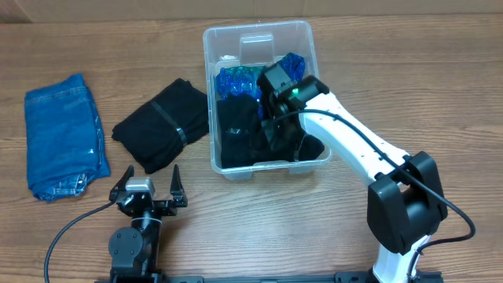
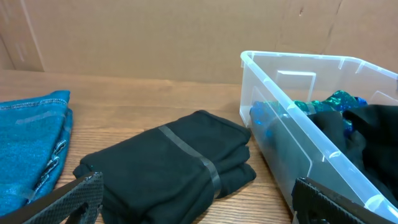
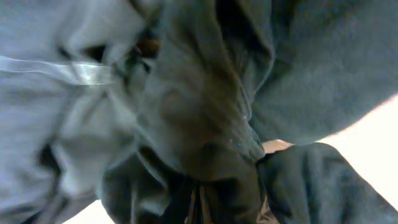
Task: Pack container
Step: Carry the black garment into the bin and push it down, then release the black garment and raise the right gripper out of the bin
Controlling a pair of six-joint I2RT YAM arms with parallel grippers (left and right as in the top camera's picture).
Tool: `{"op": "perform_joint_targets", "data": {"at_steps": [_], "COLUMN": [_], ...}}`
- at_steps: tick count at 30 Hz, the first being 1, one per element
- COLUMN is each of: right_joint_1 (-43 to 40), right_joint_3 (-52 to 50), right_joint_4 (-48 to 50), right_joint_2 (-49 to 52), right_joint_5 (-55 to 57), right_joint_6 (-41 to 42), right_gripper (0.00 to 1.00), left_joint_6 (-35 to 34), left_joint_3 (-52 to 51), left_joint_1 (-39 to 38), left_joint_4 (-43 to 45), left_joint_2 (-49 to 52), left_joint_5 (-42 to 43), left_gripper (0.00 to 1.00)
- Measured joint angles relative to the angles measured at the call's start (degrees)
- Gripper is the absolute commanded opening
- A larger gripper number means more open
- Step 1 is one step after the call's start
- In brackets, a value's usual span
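Note:
The clear container (image 1: 308, 49) stands at the back middle of the table and holds a blue patterned cloth (image 1: 236, 79) and a black garment (image 1: 238, 130). My right gripper (image 1: 273, 126) reaches down into it from the right. In the right wrist view its jaws (image 3: 198, 205) are shut, with dark fabric (image 3: 205, 130) bunched over and pinched between them. My left gripper (image 1: 148, 189) rests open near the front left edge, nothing between its fingers (image 2: 74, 196). It faces a folded black garment (image 2: 168, 165) lying left of the container (image 2: 298, 59).
Folded blue jeans (image 1: 64, 134) lie at the far left of the table, also in the left wrist view (image 2: 31, 143). The folded black garment (image 1: 161, 124) with a grey stripe lies between the jeans and the container. A cardboard wall (image 2: 155, 37) stands behind.

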Motion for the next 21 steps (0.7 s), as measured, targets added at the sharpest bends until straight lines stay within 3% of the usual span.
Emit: {"op": "perform_joint_targets", "data": {"at_steps": [4, 8, 10, 14, 15, 21], "right_joint_1": [-2.4, -4.3, -5.1, -6.1, -6.5, -15.8], "right_joint_3": [-3.3, -1.0, 4.3, 17.6, 21.7, 34.7], "right_joint_4": [3.3, -1.3, -4.9, -11.1, -13.0, -20.2], "right_joint_2": [0.0, 0.0, 0.0, -0.4, -0.7, -3.2], "right_joint_5": [0.0, -1.0, -1.3, -1.4, -1.2, 1.7], "right_joint_6": [0.0, -0.2, -0.7, -1.6, -1.4, -1.5], "right_gripper": [0.07, 0.19, 0.34, 0.78, 1.0, 1.0], "left_joint_6": [0.0, 0.0, 0.0, 0.0, 0.0, 0.0], "left_joint_3": [0.0, 0.0, 0.0, 0.0, 0.0, 0.0], "left_joint_1": [0.0, 0.0, 0.0, 0.0, 0.0, 0.0], "left_joint_4": [0.0, 0.0, 0.0, 0.0, 0.0, 0.0], "left_joint_2": [0.0, 0.0, 0.0, 0.0, 0.0, 0.0], "left_joint_5": [0.0, 0.0, 0.0, 0.0, 0.0, 0.0], "left_gripper": [1.0, 1.0, 1.0, 1.0, 1.0, 1.0]}}
